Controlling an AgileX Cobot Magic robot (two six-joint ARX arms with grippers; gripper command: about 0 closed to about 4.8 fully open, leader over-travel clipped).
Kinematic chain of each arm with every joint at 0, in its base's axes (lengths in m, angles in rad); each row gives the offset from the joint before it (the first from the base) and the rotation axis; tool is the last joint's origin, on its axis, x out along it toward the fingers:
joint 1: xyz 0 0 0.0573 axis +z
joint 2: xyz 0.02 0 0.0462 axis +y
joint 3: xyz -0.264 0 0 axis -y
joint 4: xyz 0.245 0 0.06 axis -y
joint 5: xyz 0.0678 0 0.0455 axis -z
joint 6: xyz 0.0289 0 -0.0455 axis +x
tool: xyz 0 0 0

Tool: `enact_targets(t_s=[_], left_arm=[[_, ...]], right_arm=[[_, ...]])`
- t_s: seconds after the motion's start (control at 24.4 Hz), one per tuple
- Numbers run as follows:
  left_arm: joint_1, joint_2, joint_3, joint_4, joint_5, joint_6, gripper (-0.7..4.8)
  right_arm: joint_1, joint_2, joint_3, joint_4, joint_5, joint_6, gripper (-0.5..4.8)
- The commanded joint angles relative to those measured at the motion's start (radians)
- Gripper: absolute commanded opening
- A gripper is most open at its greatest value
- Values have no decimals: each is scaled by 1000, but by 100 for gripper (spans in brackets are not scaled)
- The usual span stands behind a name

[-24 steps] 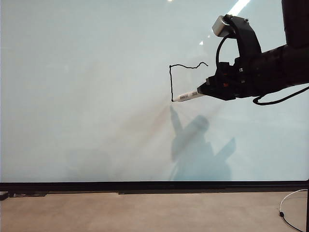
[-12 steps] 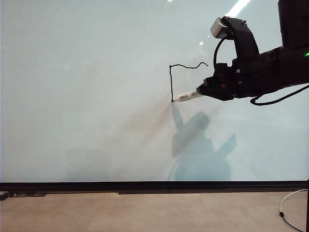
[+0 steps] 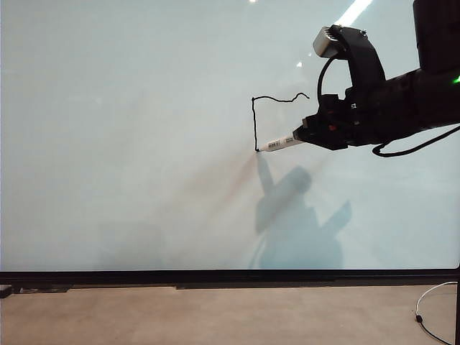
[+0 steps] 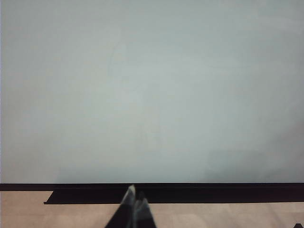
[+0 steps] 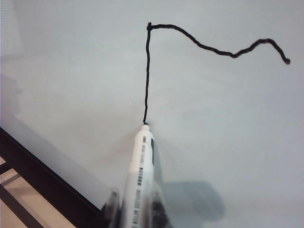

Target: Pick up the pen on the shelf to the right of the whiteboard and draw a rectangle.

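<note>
exterior view: right gripper (image 3: 310,134) clenched on the pen (image 3: 280,144), barrel near level, tip touching the whiteboard (image 3: 129,144) at the lower end of the rectangle (image 3: 255,118), only top and left side drawn, upper right of the board; bottom stroke probably runs back toward the gripper. left wrist view: left gripper (image 4: 134,206) closed, empty, near the board's bottom edge, well apart. right wrist view: tip at the line's end.

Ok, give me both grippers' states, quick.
Left gripper: shut, holding nothing, low by the frame.
Right gripper: shut on the slim white-barrelled pen, tip on the glossy pale whiteboard.
</note>
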Motion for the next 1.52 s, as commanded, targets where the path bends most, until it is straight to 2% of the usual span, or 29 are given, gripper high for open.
enact_targets(t_s=[0.04,0.62,1.52], left_arm=[[0,0,3,6,4,5,-4],[0,0,3,6,3,5,-5],[0,0,3,6,4,5,-4]], right_arm=[[-5,-10,2,18,17,-2,-6],[-62,-81,-58,11,17,-11,-6],[-84,-124,-91,-1,52,-14,-6]])
